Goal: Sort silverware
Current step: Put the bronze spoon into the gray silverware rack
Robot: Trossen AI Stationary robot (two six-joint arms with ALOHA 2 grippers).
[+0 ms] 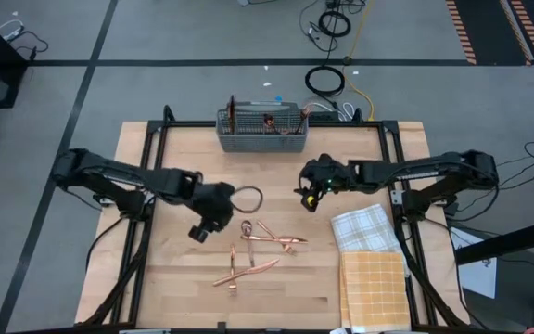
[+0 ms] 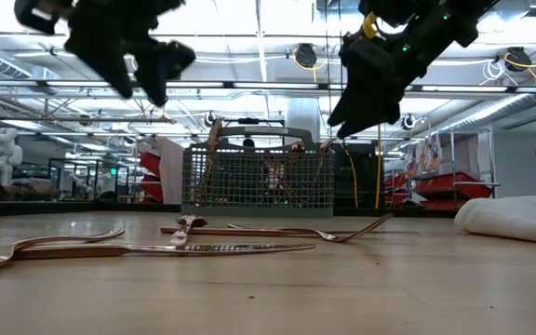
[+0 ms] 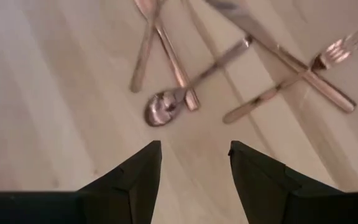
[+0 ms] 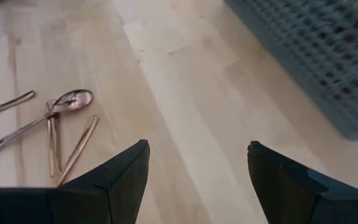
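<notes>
We see the left gripper (image 1: 204,225) hovering left of centre in the high view, its fingers (image 3: 135,177) spread and empty, likely lining up on the silverware (image 1: 258,249) scattered just below centre on the table (image 1: 184,167). The right gripper (image 1: 310,198), right of centre, is also wide apart and empty, between that pile and the grey mesh caddy (image 1: 260,133) at upper centre, which already holds some pieces.

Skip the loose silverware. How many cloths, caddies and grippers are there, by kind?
Cloths: 2, the white checked cloth and the orange checked cloth
Caddies: 1, the grey mesh caddy
Grippers: 2, the left gripper and the right gripper
Total: 5
</notes>
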